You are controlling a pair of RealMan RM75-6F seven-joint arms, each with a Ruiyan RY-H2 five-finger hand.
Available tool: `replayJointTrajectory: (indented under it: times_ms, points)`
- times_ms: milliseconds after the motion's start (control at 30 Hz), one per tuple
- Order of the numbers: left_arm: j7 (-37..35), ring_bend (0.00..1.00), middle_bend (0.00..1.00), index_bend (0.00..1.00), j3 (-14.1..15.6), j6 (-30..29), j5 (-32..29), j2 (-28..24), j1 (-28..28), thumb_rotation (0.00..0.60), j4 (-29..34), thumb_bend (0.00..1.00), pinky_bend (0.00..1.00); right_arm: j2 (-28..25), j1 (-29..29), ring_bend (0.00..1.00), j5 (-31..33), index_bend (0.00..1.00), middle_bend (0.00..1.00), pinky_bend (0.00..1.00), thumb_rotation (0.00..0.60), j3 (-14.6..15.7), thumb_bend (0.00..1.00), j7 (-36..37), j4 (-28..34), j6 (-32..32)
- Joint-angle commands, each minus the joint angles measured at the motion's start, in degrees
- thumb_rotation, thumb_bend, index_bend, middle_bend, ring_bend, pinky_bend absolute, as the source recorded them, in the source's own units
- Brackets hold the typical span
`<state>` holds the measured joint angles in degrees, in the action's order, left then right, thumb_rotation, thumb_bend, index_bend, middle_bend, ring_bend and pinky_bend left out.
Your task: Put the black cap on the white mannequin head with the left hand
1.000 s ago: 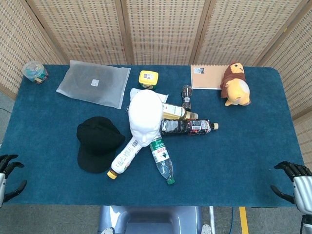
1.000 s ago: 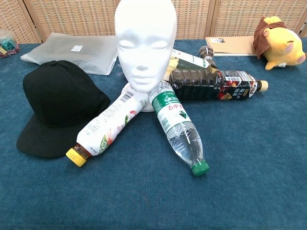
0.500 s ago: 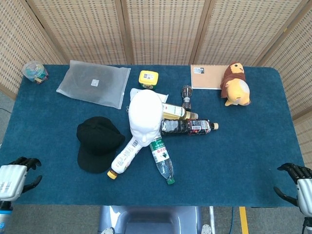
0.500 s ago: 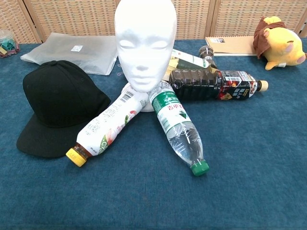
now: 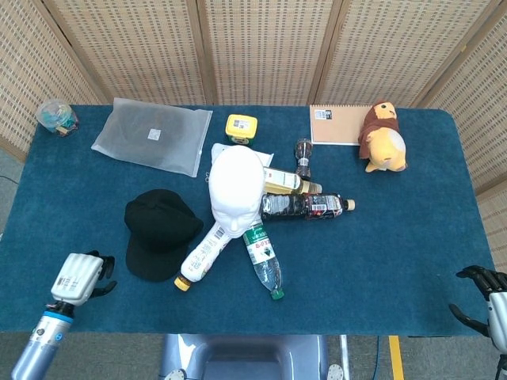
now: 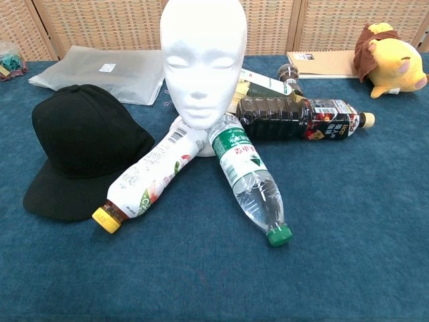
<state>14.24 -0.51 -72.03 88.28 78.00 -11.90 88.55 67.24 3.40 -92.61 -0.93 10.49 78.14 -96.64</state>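
The black cap [image 5: 161, 232] [image 6: 84, 151] lies flat on the blue table, left of the white mannequin head [image 5: 237, 190] [image 6: 203, 59], which stands upright and bare among bottles. My left hand [image 5: 80, 278] hovers over the table's near left part, a short way left of the cap's brim, holding nothing, its dark fingers pointing towards the cap. My right hand [image 5: 485, 293] shows only partly at the lower right edge of the head view, empty with fingers apart. Neither hand appears in the chest view.
Several bottles [image 5: 263, 260] [image 6: 251, 177] fan out around the head's base, one with a yellow cap [image 5: 203, 255] lying next to the cap. A clear bag [image 5: 153, 135], yellow container [image 5: 241, 127], notebook [image 5: 338, 124] and plush toy [image 5: 384, 138] sit further back.
My left hand has come in from the left edge, moving right over the table towards the cap. My right hand has barely moved.
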Motion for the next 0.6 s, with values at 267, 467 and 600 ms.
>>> replayJointTrajectory:
  times_ms: [267,467,600]
  points:
    - [5.69,0.55,0.73,0.67,-0.25,0.63,-0.98,7.67,-1.80,0.600,-4.76,0.14,0.74,0.22,0.42,0.34,0.77,0.37,0.34,0.30,0.600,-0.22,0.17,1.33,-0.99,0.02]
    - [7.03,0.55,0.73,0.67,0.00,0.06,-0.78,10.63,-2.22,0.600,-7.06,0.14,0.74,0.09,0.76,0.34,0.99,0.37,0.34,0.30,0.600,-0.33,0.17,1.99,-1.45,-0.31]
    - [7.30,0.55,0.73,0.67,0.03,-0.09,-0.87,11.88,-2.49,0.600,-7.90,0.14,0.74,0.10,0.94,0.34,1.15,0.37,0.34,0.30,0.600,-0.38,0.17,2.24,-1.63,-0.41]
